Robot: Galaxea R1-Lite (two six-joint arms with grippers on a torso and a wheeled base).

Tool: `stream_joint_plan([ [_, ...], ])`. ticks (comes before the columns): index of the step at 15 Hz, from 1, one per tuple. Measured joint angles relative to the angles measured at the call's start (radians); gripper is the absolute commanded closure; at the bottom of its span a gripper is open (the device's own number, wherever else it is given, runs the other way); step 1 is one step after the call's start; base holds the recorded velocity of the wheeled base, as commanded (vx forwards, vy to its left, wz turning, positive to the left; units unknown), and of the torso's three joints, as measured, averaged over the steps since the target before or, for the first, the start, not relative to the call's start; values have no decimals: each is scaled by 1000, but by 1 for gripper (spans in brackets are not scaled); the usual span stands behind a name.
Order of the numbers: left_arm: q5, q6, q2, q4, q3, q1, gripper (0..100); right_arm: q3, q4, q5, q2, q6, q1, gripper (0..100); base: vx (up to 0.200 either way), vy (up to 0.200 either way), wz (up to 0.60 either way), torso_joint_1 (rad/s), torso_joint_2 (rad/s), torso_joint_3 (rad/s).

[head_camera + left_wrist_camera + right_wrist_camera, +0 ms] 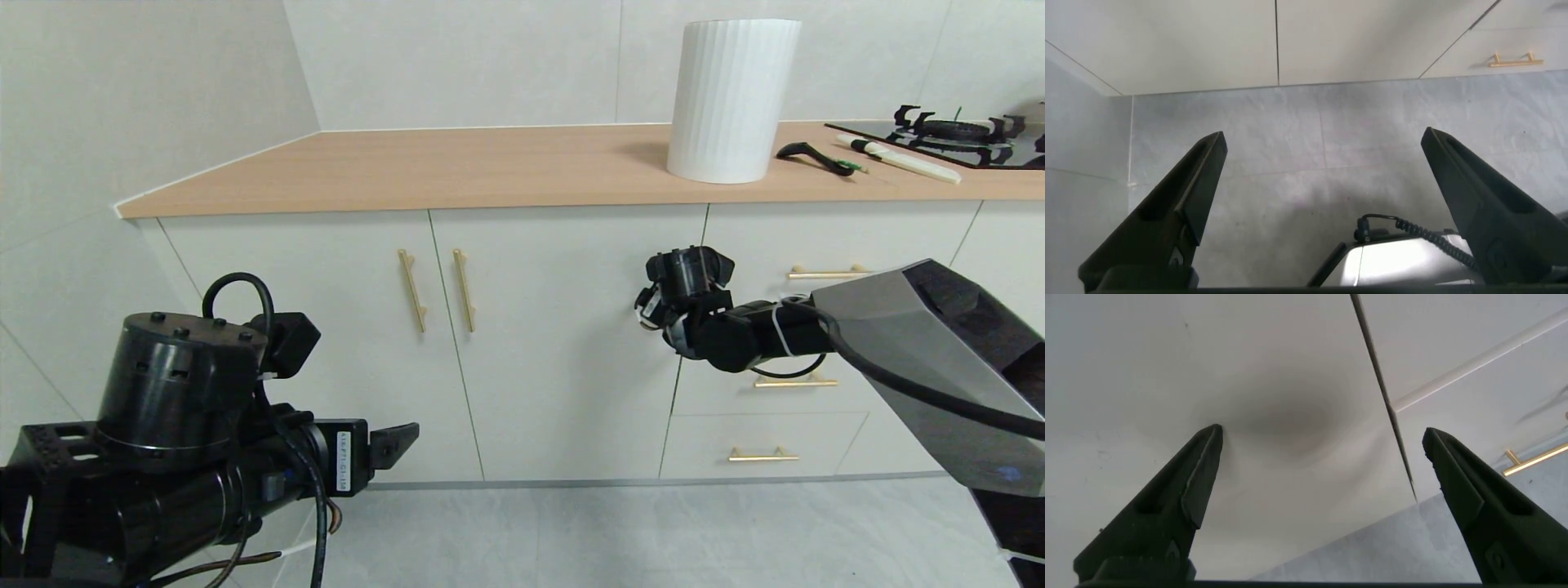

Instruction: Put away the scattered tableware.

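Task looks barely begun: both loose pieces lie on the counter [457,167], nothing stowed yet, so every pick and place is left to do. The black-handled utensil [816,157] sits just beside the white ribbed holder [731,98] (probably the drop spot, though that's a guess), on its right, w/ the long white utensil [898,159] next over, near the hob [955,135]. Right gripper [1321,431] has its jaws spread wide and empty, pointed at a cabinet door [563,343] below the counter edge, so the tableware is above it and off to the right, well apart. Left gripper [1323,139] is also spread and empty, low over the floor [1315,171], far from both pieces.
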Motion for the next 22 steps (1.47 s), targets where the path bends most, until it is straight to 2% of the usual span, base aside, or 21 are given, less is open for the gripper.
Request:
stream_joint_plan([
  [4, 1, 0, -13, 0, -2, 0, 0, 67, 9, -15, -63, 1, 9, 0, 0, 0, 0, 0, 0, 0],
  [7, 3, 6, -79, 0, -2, 0, 0, 184, 11, -15, -213, -13, 33, 0, 0, 0, 0, 0, 0, 0],
  [10, 19, 14, -197, 0, 18, 17, 0, 396, 10, -16, -487, -65, 39, 0, 0, 0, 0, 0, 0, 0],
  [14, 53, 30, -385, 5, 83, 84, 0, 728, 10, -44, -901, -142, 41, 0, 0, 0, 0, 0, 0, 0],
  [17, 69, 93, -597, 28, 160, 158, 0, 924, 10, -66, -1230, -187, 30, 0, 0, 0, 0, 0, 0, 0],
  [19, 62, 145, -757, 95, 219, 215, 0, 1064, 18, -74, -1447, -207, -24, 0, 0, 0, 0, 0, 0, 0],
  [22, 21, 184, -995, 231, 279, 319, 0, 1283, 28, -75, -1741, -239, -138, 0, 0, 0, 0, 0, 0, 0],
])
